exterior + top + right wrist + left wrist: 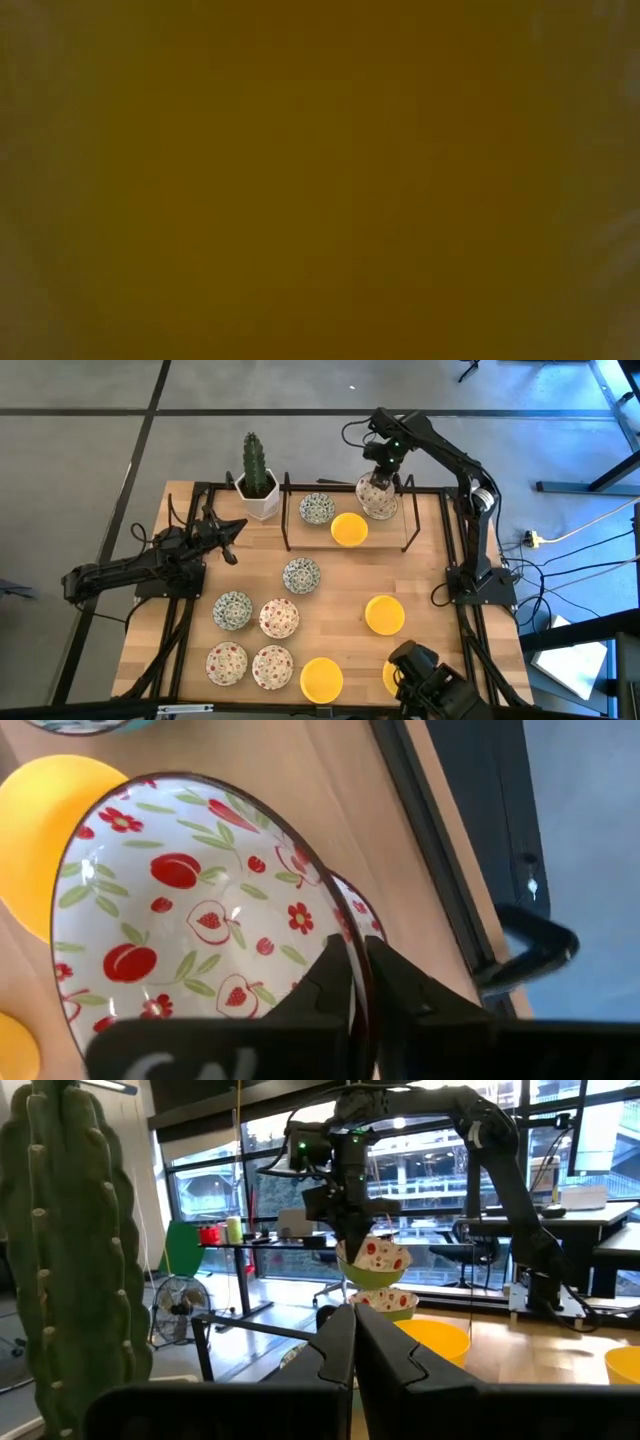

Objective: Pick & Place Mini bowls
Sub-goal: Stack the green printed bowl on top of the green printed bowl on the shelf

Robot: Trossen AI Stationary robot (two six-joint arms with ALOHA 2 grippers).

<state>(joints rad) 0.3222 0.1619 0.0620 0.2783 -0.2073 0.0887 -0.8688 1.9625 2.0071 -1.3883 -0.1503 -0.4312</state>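
Note:
My right gripper [358, 945] hangs at the table's far edge, shut on a white mini bowl with a red fruit pattern [377, 496]. That bowl hangs just above another red-patterned mini bowl [388, 1302]. Beside them, inside a black frame [345, 548], sit a blue-green mini bowl [317, 508] and a yellow one [349, 528]. Several more mini bowls rest on their bases on the near half of the table, among them a blue-green one [301, 574]. My left gripper [232, 545] waits shut at the table's left, holding nothing. The low view shows only a yellow blur. My right gripper pinches the red-patterned bowl's rim [340, 920], one finger inside the bowl and one outside. The fingers come from above, pointing steeply down. The bowl hangs tilted below them, lifted clear of the table and over the second red-patterned bowl [368, 915].
A cactus in a white pot [258, 480] stands at the far left, close to my left gripper. On the near half lie red-patterned bowls [279, 617], yellow bowls [384, 614] and a blue-green one [232, 609]. Bare wood shows right of the frame [430, 550].

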